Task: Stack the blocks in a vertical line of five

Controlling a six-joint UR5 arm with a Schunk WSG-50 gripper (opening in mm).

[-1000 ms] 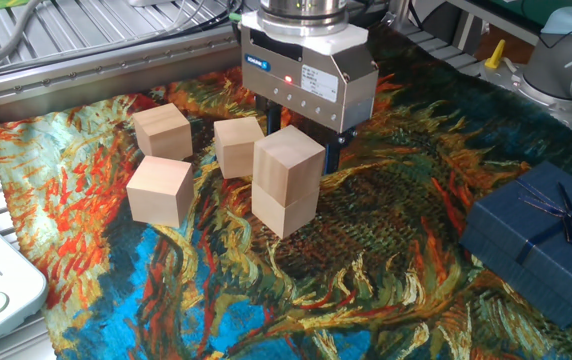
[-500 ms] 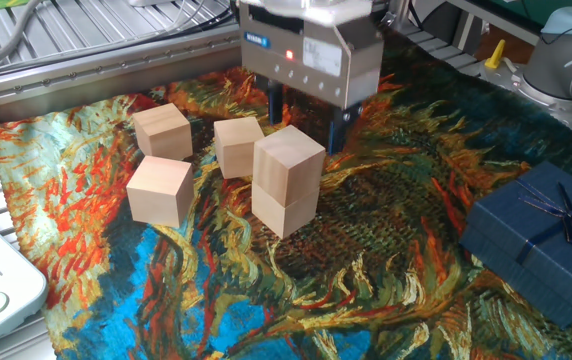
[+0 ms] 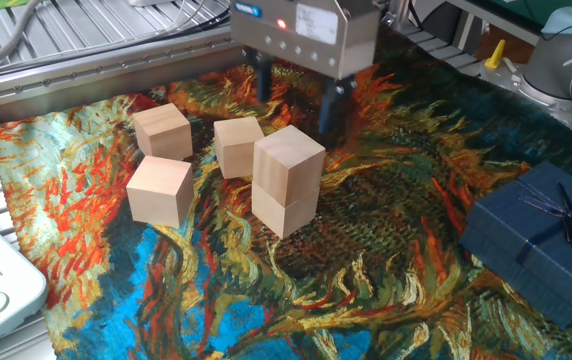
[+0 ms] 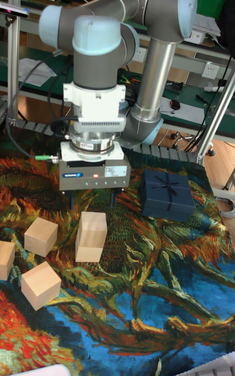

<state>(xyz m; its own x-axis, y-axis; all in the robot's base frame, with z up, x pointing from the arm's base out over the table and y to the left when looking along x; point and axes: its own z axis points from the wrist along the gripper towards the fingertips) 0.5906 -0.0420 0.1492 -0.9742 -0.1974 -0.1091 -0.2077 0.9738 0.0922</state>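
Fixed view: the gripper (image 3: 295, 95) hangs at top centre, fingers spread and empty, above the two-block stack (image 3: 288, 180) at centre; three loose wooden blocks (image 3: 160, 189) wait left.

Tall fixed view: the gripper (image 4: 93, 203) hangs just over the stack (image 4: 91, 237), mid-left.

The grey end effector (image 3: 297, 103) is cut off by the fixed view's top edge, only its lower housing and two dark fingers showing. In the tall fixed view, one pale wooden cube (image 4: 6, 260) is sliced by the left edge. The two-high stack of pale wooden cubes (image 4: 91, 237) reads there almost as one tall block, its seam faint. The dark blue ribboned gift box (image 3: 541, 240) runs off the fixed view's right edge.
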